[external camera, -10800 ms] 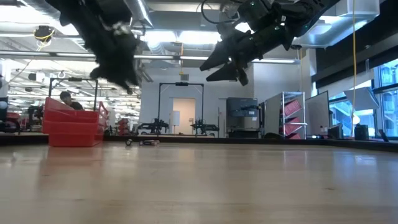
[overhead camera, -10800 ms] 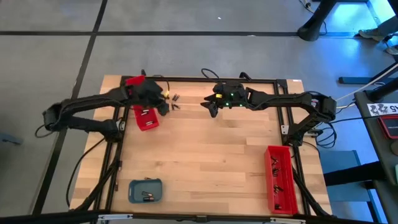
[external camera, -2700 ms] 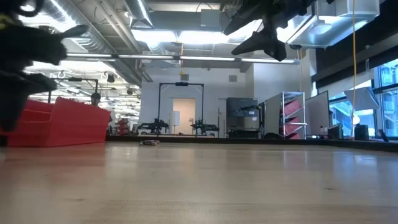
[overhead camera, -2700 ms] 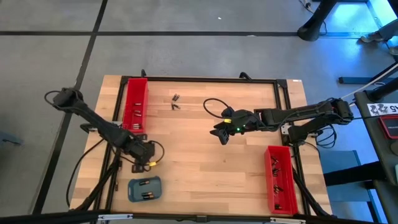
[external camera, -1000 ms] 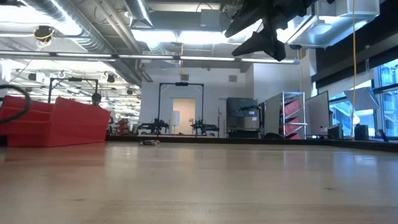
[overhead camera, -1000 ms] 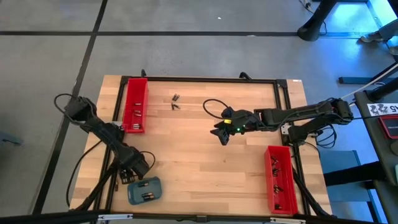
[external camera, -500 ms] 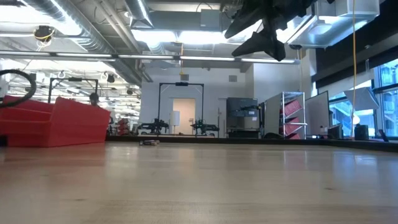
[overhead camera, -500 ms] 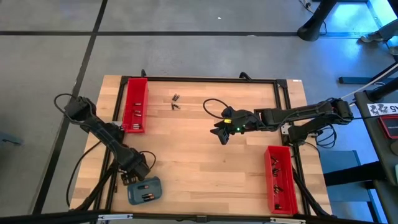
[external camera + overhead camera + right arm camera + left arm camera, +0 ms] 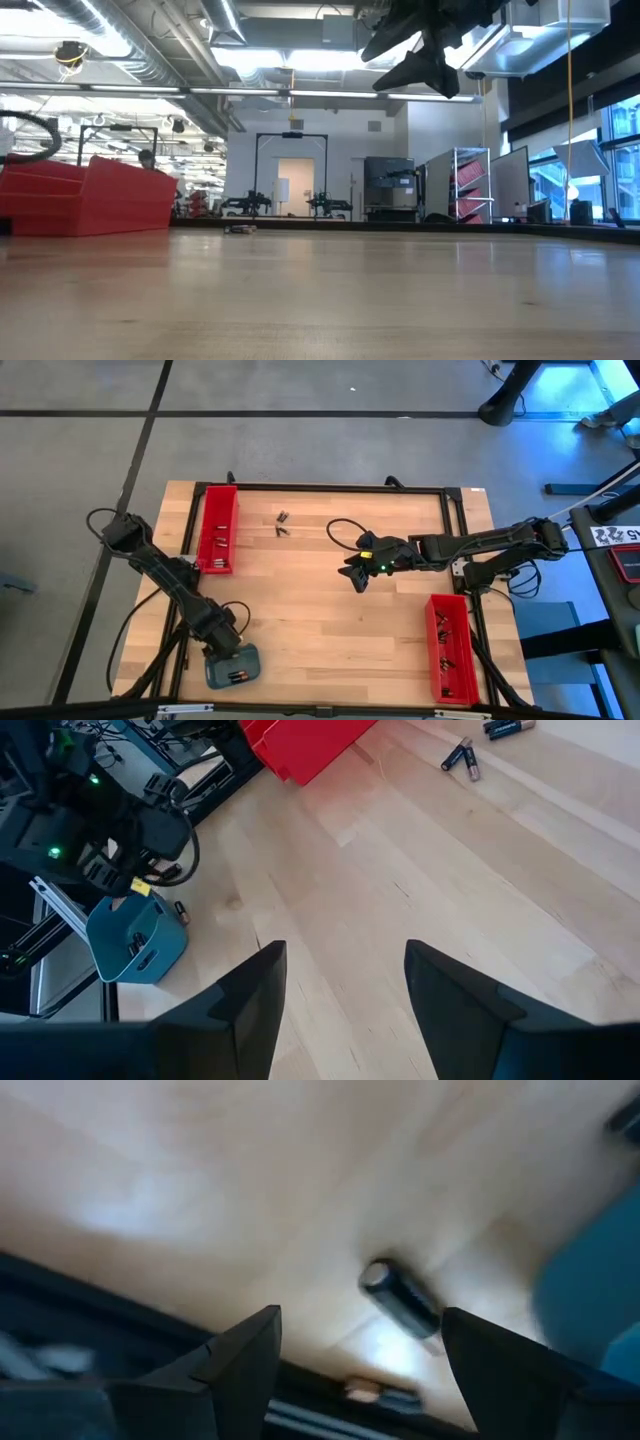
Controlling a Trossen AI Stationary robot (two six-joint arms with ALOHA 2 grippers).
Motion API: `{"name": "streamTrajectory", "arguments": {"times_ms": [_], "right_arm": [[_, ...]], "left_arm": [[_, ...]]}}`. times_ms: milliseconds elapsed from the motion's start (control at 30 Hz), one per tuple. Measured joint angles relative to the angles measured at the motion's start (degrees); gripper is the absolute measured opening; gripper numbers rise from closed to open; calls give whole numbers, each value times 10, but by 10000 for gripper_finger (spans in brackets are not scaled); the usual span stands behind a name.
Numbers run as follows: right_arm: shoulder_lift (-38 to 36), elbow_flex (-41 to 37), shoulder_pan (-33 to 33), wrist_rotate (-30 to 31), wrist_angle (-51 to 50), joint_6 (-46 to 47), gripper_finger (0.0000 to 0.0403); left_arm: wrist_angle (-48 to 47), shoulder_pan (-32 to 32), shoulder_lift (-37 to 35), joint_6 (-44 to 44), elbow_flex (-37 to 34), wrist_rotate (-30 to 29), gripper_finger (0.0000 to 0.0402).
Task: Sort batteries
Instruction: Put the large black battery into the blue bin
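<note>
1. Hovering just beside the blue-grey tray [image 9: 232,666], the left pincer [image 9: 221,643] sits at the near-left corner of the surface [image 9: 330,610]; its fingers [image 9: 240,1365] stand apart, with nothing between them.
2. One battery [image 9: 400,1295] lies on the wood just ahead of that pincer, close by the tray's blue edge, and another by the black frame. My guess is they fell short of the tray or are about to be picked up there; which, I cannot tell.
3. More cells [image 9: 235,677] already lie inside the tray, beneath and slightly beyond the left pincer, so this tray looks to be one sorting bin.
4. The right pincer [image 9: 354,570] hangs above the middle of the surface, well apart from everything, fingers [image 9: 255,990] spread and empty. It seems to be waiting.
5. A few unsorted batteries [image 9: 282,523] lie loose far ahead of the right pincer, toward the far edge, near the left red tray [image 9: 217,528].
6. That left red tray holds some cells, as does the right red tray [image 9: 451,645], which sits behind and to the side of the right pincer.
7. Judged from this, most of the sorting is done: the loose group at the far edge and the stray cells beside the tray remain.
</note>
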Motion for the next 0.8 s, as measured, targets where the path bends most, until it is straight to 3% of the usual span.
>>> {"name": "streamTrajectory", "arguments": {"times_ms": [167,333,800], "right_arm": [[0,0,0,0,0,0,205],[0,0,0,0,0,0,205],[0,0,0,-10,0,0,205]], "left_arm": [[54,0,0,-42,-28,11,258],[64,0,-1,-52,-44,15,225],[55,1,-3,-35,-68,21,45]]}}
